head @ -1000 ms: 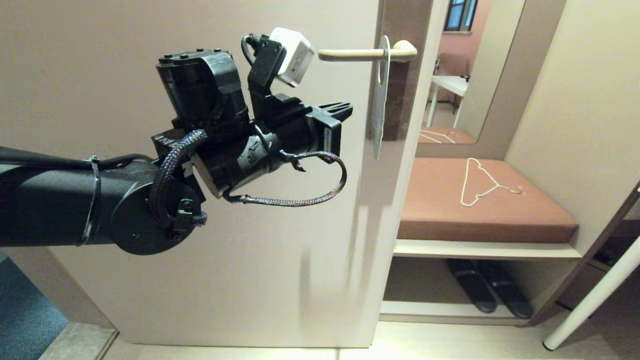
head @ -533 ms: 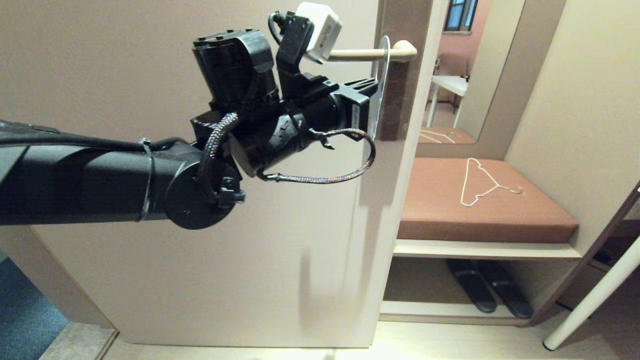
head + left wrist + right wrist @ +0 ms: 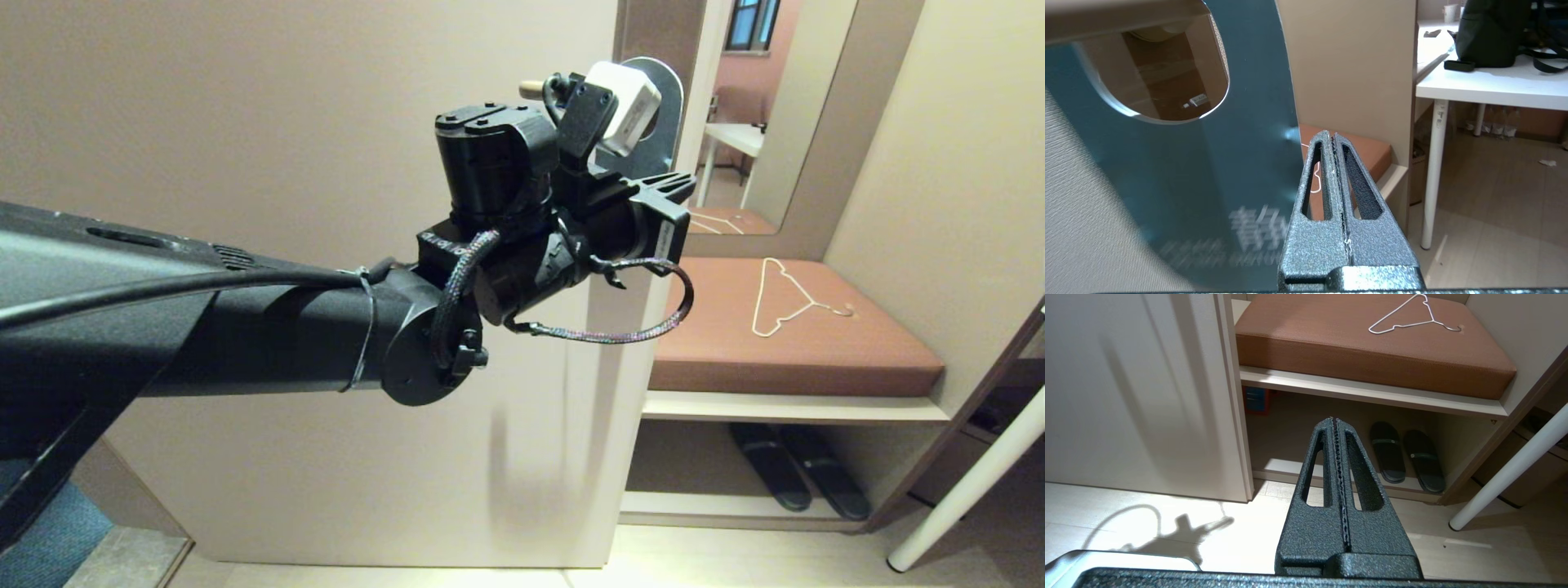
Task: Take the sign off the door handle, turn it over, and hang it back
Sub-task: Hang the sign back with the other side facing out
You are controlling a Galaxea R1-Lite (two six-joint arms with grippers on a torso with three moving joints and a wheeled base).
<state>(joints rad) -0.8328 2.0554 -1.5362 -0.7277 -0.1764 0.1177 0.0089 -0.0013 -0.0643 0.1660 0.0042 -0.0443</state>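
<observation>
The sign [image 3: 668, 122] hangs on the door handle [image 3: 531, 85], turned so its blue face shows behind my left wrist. In the left wrist view the blue face [image 3: 1241, 163] with blurred white lettering fills the near side, and the handle [image 3: 1106, 20] passes through its oval hole. My left gripper [image 3: 686, 183] is shut and empty. Its fingertips [image 3: 1332, 134] sit right beside the sign's long edge, level with the part below the hole. My right gripper [image 3: 1334, 419] is shut and empty, low down, pointing nearly level towards the shelf under the bench.
The beige door [image 3: 245, 122] fills the left. Right of it a brown cushioned bench [image 3: 816, 359] holds a white wire clothes hanger [image 3: 788, 298]. Black slippers [image 3: 800, 482] lie on the shelf below. A white table leg [image 3: 971, 482] slants at the far right.
My left arm has moved right to the handle. The sign, seen edge-on before, has swung round and now shows its broad face.
</observation>
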